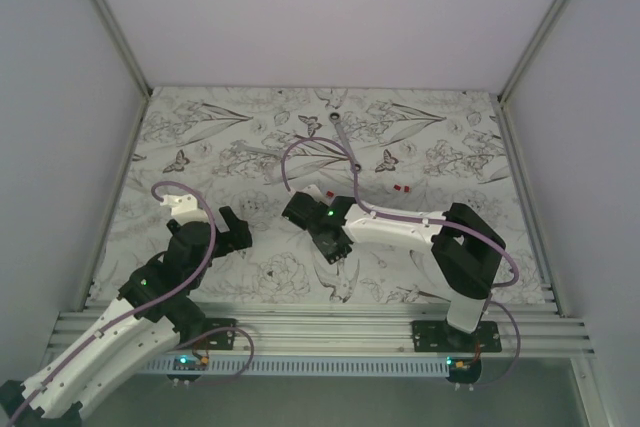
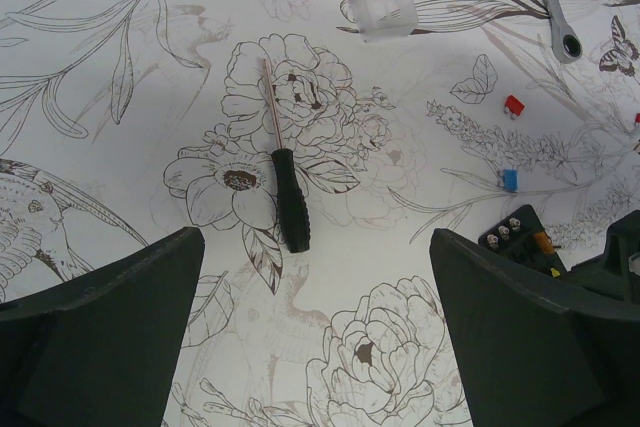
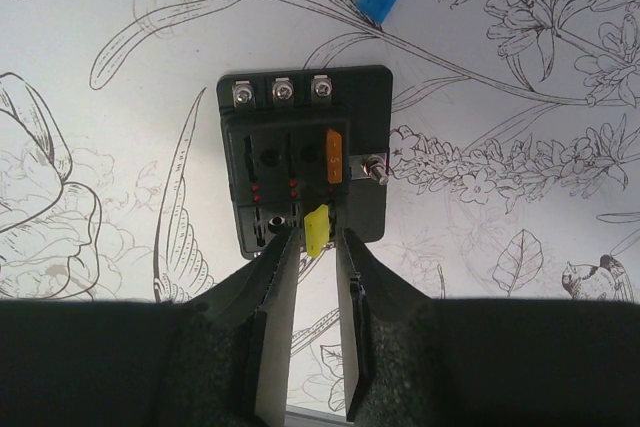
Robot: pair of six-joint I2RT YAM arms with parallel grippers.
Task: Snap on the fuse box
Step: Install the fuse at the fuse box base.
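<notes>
The table (image 1: 200, 137) is wearing a white cover printed all over with black line drawings of flowers, leaves, butterflies and birds. Plain pale walls (image 1: 330, 7) are closing it in on three sides, and a ribbed metal rail (image 1: 320, 327) is running along the bottom of the overhead frame, where both arms are bolted.

The fuse box (image 3: 305, 162) is lying flat on the cover just below the centre of the overhead view, its top face uncovered. An orange fuse (image 3: 334, 155) is sitting in one slot. The small red marks on the box face are too tiny to read.

The right gripper (image 3: 315, 247) is hanging over the box's near edge, fingers drawn close with a yellow fuse (image 3: 317, 230) standing between the tips. I cannot tell whether they are actually pinching it.

The left gripper (image 2: 315, 342) is hovering at lower left with its fingers spread wide, holding nothing. Below it a black-handled screwdriver (image 2: 290, 207) is lying on a printed bloom. A clear plastic cover (image 2: 380, 2) and a wrench (image 2: 555, 7) are resting toward the top of that view, and a red fuse (image 2: 513, 105) and a blue fuse (image 2: 509, 180) are lying loose at the right.
</notes>
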